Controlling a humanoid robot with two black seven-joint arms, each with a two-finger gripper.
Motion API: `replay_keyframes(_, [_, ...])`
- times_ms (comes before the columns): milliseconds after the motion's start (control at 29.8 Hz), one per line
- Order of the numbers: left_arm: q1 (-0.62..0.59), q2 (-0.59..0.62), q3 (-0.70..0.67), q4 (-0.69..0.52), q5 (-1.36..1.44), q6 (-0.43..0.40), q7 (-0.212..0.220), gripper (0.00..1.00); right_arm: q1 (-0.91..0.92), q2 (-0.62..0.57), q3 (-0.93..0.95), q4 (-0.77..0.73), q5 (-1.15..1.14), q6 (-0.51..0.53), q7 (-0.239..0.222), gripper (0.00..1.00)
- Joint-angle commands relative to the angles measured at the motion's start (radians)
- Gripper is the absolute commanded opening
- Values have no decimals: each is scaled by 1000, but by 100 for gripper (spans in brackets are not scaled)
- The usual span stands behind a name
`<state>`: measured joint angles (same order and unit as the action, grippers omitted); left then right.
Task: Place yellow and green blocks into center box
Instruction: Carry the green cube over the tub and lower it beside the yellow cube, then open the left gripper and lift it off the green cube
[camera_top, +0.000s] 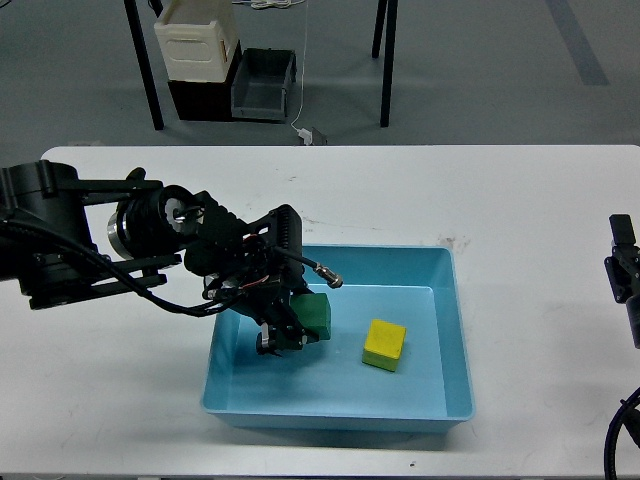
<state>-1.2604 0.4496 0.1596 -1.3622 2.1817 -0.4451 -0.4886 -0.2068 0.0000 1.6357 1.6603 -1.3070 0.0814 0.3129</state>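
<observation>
A light blue box (452, 300) sits in the middle of the white table. A yellow block (384, 343) lies on its floor, right of centre. My left gripper (286, 338) reaches into the box's left half, fingers pointing down. It appears shut on the green block (319, 314), held low near the box floor. The dark fingers partly hide the block's left side. My right gripper (624, 270) shows only as a small dark part at the right edge, away from the box.
The white table (520, 200) runs all around the box. Beyond its far edge, on the floor, stand a cream container (197, 40), a grey bin (262, 85) and black table legs (385, 60).
</observation>
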Motion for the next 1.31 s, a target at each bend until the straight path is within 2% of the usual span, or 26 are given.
replay_keyframes(0, [-2,0,0,12,0,-7,0,100,-2,0,-11,-1,0,1,0,100])
replay_keyframes(168, [2,0,0,25,0,-10,0,99,4,0,-49,1,0,3,0,100])
replay_keyframes(201, [4,0,0,25,0,-9,0,94,7,0,-51,1,0,3,0,100])
replay_keyframes(268, [4,1,0,23,0,-1,0,60,7,0,-51,1,0,3,0,100])
replay_keyframes(335, [1,4,0,23,0,0,0,46,7,0,-53,-1,0,1,0,100])
replay_keyframes(369, [1,4,0,23,0,2,0,45,7,0,-53,-1,0,1,0,100])
replay_keyframes(436, [-1,0,-3,22,0,0,0,47,6,0,-53,-1,0,1,0,100])
replay_keyframes(470, [-1,0,-3,22,0,0,0,54,6,0,-53,-1,0,1,0,100])
replay_keyframes(537, [1,-2,-9,23,0,-1,0,77,6,0,-53,1,0,1,0,100])
replay_keyframes(570, [2,-2,-9,23,0,-1,0,85,6,0,-53,1,0,1,0,100])
replay_keyframes(604, [2,-2,-9,23,0,-1,0,88,6,0,-51,1,0,1,0,100])
replay_keyframes(738, [4,-3,-11,23,0,-1,0,93,6,0,-51,1,0,1,0,100])
replay_keyframes(872, [6,-3,-14,23,0,0,0,93,7,0,-53,-1,0,1,0,100])
replay_keyframes(973, [4,6,-34,20,-20,0,0,100,12,0,-56,-4,-2,1,0,100])
replay_keyframes(1107, [15,50,-139,8,-274,-10,0,100,46,0,-68,-19,0,6,8,100])
replay_keyframes(1275, [133,112,-287,9,-765,-1,0,100,82,0,-143,-11,73,17,-1,100])
